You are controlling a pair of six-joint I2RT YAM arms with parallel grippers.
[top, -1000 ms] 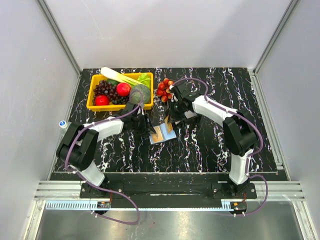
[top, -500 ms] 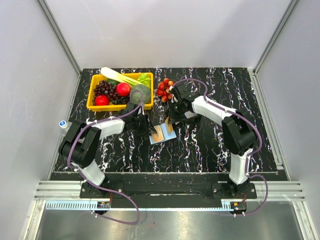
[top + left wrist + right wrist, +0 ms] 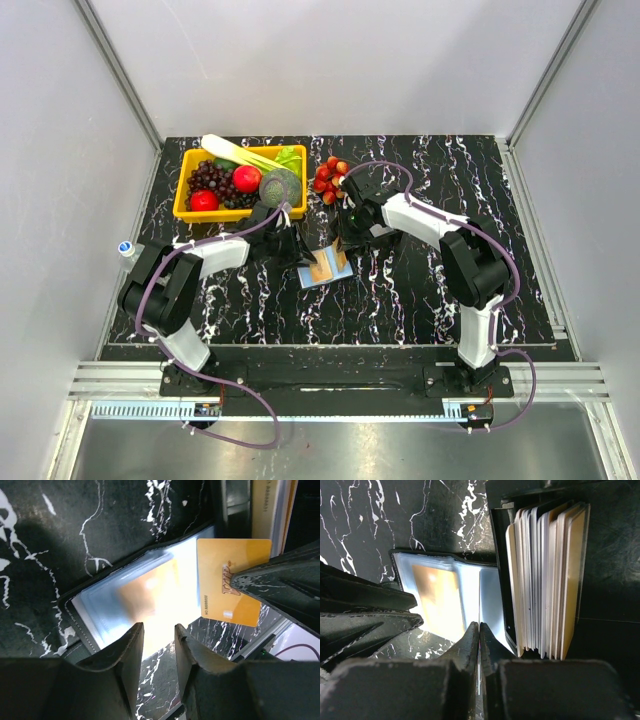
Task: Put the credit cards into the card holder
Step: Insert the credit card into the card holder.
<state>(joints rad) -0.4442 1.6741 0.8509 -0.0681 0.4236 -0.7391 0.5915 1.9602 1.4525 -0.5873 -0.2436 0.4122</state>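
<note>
At the middle of the black marbled table [image 3: 400, 300], one card hangs over the open holder.
The right gripper [image 3: 479, 626] is closed tight on a thin orange-gold credit card [image 3: 220, 560], over the edge of the flat black folding card holder [image 3: 107, 607], which lies open, light-blue inside up. A blurred orange card [image 3: 437, 595] seems to sit in its sleeve. The left gripper [image 3: 155, 630] stands partly open above the holder, gripping nothing.

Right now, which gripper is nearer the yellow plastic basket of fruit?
Left. The left gripper is just in front of the yellow basket, by its right corner; the right gripper is farther right.
</note>
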